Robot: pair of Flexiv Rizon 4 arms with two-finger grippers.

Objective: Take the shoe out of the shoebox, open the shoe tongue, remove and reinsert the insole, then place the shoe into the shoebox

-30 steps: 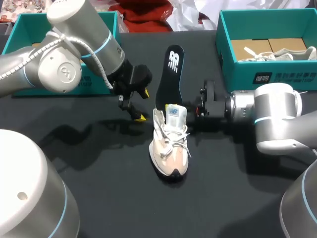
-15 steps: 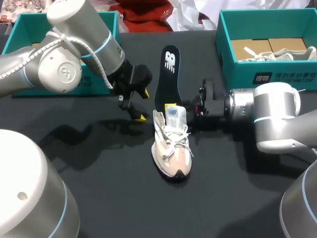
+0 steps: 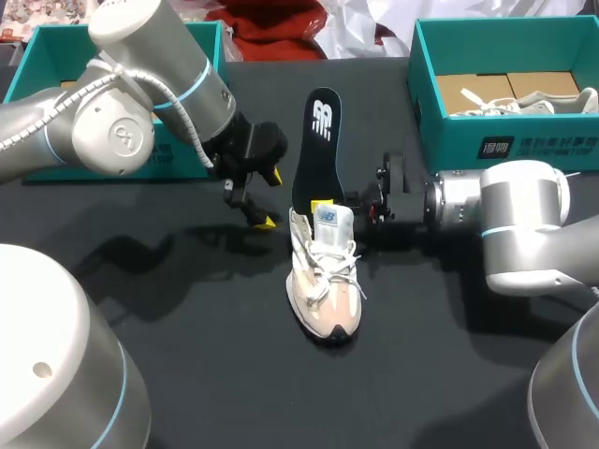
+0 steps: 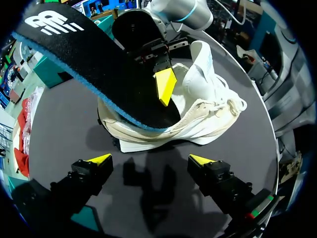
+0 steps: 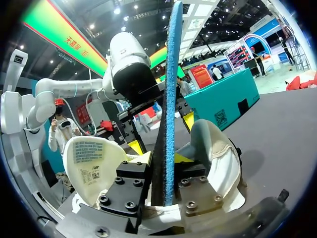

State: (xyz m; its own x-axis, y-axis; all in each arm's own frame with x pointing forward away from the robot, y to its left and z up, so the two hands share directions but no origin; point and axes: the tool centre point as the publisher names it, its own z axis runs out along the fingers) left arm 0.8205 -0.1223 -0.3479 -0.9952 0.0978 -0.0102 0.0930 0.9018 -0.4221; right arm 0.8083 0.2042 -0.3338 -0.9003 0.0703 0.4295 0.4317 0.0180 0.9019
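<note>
At the left, just beside the shoe's heel, the left gripper (image 3: 271, 198) hangs with its jaws wide apart and empty. Mid-table the shoe (image 3: 324, 281) stands on its sole, and the insole (image 3: 316, 140) rises from its mouth. The insole looks light, thin and bendy. The right gripper (image 3: 328, 201) pinches its two faces low down, a hold that should limit buckling on reinsertion.
</note>
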